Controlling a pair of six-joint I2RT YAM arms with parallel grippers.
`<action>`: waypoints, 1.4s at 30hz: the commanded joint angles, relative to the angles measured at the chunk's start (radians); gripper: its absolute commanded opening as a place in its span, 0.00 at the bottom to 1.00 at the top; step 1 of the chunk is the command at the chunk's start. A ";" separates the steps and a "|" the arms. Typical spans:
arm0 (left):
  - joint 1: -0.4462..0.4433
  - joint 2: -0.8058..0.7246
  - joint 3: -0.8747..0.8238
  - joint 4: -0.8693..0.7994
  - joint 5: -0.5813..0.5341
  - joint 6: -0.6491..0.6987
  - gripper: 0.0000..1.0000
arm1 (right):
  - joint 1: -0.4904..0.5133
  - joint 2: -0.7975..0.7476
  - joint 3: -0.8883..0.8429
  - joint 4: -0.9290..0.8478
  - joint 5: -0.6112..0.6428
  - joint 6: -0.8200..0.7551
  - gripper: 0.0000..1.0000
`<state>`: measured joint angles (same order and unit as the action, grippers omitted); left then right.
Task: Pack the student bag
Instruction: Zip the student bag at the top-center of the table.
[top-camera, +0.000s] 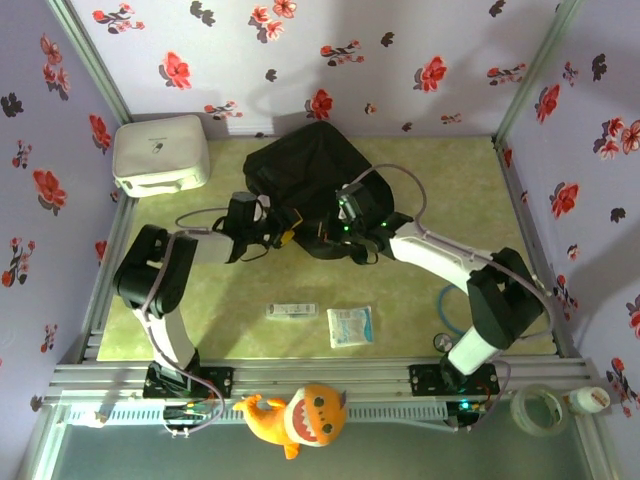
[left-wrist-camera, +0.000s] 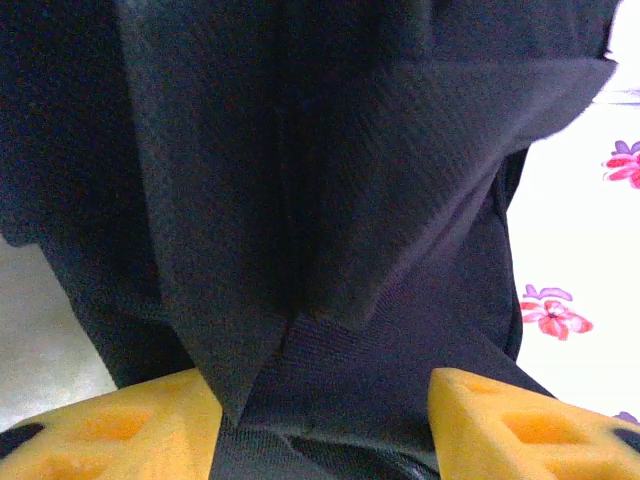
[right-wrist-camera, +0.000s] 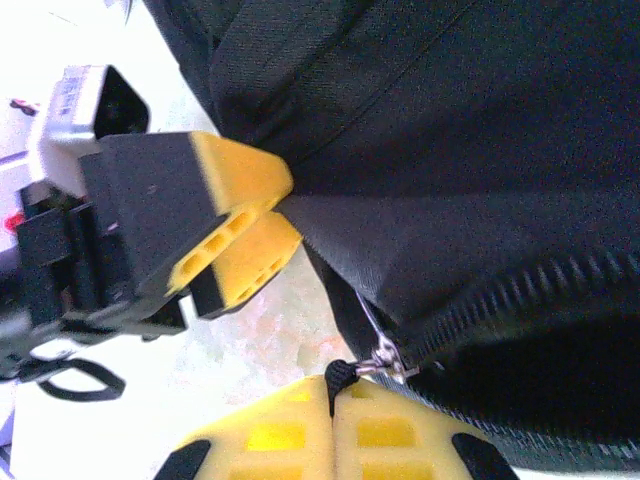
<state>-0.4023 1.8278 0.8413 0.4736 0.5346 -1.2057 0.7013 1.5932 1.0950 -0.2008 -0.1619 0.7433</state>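
Observation:
The student bag (top-camera: 305, 170), a black fabric backpack, lies at the back middle of the table. My right gripper (right-wrist-camera: 332, 405) is shut on the black cord of the bag's zipper pull (right-wrist-camera: 342, 374), beside the metal slider (right-wrist-camera: 385, 358) at the end of the zipper (right-wrist-camera: 520, 290). From above, that gripper (top-camera: 347, 228) sits at the bag's near edge. My left gripper (left-wrist-camera: 325, 430) is open, its yellow fingers (left-wrist-camera: 110, 425) standing apart with a fold of the bag's fabric (left-wrist-camera: 300, 250) hanging loose between them. It (top-camera: 277, 226) is at the bag's near left edge.
A white rounded box (top-camera: 160, 152) stands at the back left. A small white carton (top-camera: 291, 311) and a clear packet (top-camera: 349, 326) lie on the mat near the front. An orange plush toy (top-camera: 295, 420) and a tape roll (top-camera: 540, 408) rest by the front rail.

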 joint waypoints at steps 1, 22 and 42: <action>-0.009 0.035 0.039 0.058 -0.007 -0.034 0.52 | 0.005 -0.060 -0.023 0.004 -0.009 0.014 0.00; 0.025 0.033 0.081 -0.090 -0.088 0.094 0.00 | -0.028 -0.157 -0.121 -0.221 0.246 0.090 0.00; 0.067 0.022 0.137 -0.182 -0.021 0.204 0.00 | -0.094 -0.122 -0.142 -0.213 0.241 0.134 0.00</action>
<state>-0.3874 1.8530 0.9306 0.3412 0.5407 -1.0817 0.6334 1.4574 0.9638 -0.3939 0.0502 0.8799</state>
